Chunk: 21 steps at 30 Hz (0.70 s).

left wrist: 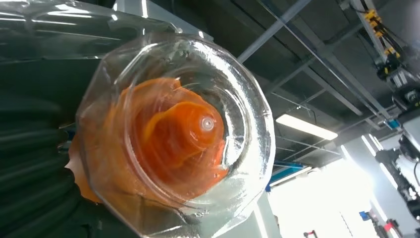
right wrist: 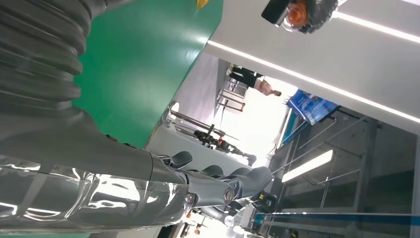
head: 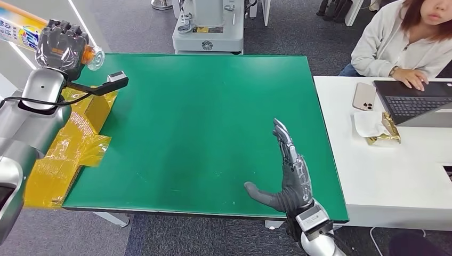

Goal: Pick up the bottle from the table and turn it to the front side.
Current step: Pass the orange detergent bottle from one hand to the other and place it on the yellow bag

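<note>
Nearest to us, our right hand (head: pixel 292 172) hovers over the near right part of the green table (head: pixel 202 133), fingers straight and spread, thumb out to the left, holding nothing; we judge it is simply parked out of the way while the other arm works. Farther off, at the far left, our left hand (head: pixel 60 44) is raised above the table's left edge with its fingers wrapped around the bottle (head: pixel 32 32). The bottle lies roughly sideways in that grip, its clear cap (left wrist: pixel 178 134) over an orange nozzle pointing right. We take this as mid-turn, label being brought round to face front.
</note>
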### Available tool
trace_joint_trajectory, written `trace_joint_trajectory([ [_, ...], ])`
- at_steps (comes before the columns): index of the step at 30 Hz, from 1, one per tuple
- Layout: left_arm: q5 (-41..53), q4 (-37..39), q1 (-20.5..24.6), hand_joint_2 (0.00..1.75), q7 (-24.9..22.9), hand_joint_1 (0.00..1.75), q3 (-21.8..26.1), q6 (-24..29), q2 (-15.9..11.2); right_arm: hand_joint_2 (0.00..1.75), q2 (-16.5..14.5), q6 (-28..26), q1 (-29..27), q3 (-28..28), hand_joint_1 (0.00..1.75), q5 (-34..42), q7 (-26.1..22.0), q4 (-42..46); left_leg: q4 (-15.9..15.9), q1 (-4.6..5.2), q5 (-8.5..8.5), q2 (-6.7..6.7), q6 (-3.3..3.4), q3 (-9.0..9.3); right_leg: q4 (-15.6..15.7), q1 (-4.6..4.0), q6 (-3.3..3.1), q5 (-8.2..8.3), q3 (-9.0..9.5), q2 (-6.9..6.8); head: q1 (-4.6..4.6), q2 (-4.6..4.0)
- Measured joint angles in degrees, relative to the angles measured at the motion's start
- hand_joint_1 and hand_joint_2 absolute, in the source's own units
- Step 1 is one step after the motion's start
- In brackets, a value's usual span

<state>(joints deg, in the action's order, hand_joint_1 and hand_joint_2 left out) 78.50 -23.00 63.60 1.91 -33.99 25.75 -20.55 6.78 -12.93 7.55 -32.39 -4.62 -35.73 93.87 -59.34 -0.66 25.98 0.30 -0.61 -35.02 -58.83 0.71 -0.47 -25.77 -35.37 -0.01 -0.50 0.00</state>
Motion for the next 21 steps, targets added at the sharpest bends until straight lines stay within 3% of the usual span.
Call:
trace_joint_trajectory([
  [6,0.05,-0.02,-8.48,1.75,0.83,1.75,0.19,-0.22,-4.37,1.75,0.36,0.86,-3.86,2.05,0.00,-0.21,-1.70,1.30,0.06,-0.01,0.05,0.08,-0.07,0.06,0.00,0.01,-0.06,-0.07,-0.04,0.12,0.01,0.00],
  [11,-0.37,-0.06,-15.40,1.75,1.35,1.75,1.27,-2.31,-5.93,1.75,0.26,2.20,-5.18,3.74,0.00,-1.99,-0.77,2.49,0.08,-0.02,0.05,0.06,-0.08,0.04,0.00,0.00,-0.07,-0.08,-0.07,0.10,-0.01,0.00],
  [21,-0.74,-0.25,-19.04,1.75,2.43,1.75,2.27,-3.17,-6.88,1.75,-0.15,2.40,-6.06,4.99,0.00,-2.49,-0.44,3.33,0.07,0.00,0.05,0.03,-0.08,0.01,0.01,0.00,-0.07,-0.07,-0.06,0.05,0.00,0.00],
])
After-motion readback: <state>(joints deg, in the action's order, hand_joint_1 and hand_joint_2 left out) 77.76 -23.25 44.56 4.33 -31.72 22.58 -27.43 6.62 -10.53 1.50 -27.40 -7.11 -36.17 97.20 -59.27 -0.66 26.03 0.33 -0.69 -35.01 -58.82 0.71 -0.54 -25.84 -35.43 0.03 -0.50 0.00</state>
